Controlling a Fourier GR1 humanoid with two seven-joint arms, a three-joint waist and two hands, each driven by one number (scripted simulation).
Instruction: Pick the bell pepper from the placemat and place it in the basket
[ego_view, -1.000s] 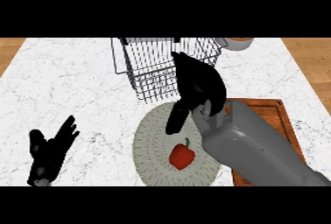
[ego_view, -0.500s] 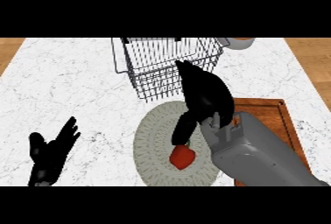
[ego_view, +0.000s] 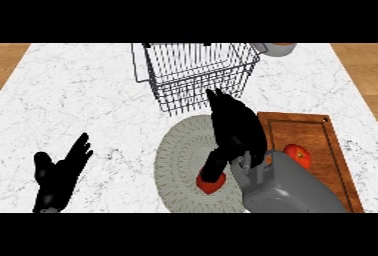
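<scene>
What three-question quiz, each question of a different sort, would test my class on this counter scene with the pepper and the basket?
1. True or false: the bell pepper already lies in the basket.
2. Which hand is at the pepper? A. the left; B. the right; C. neither.
3. Fill in: the red round thing at the right lies on the wooden ____.
Key: 1. False, it is on the placemat. 2. B, the right hand; the left hand rests open at lower left. 3. board.

Wire metal basket (ego_view: 196, 75); woven matt placemat (ego_view: 181, 160); wooden board (ego_view: 310, 145); veined marble-look counter (ego_view: 81, 100); glossy bell pepper (ego_view: 209, 184).
</scene>
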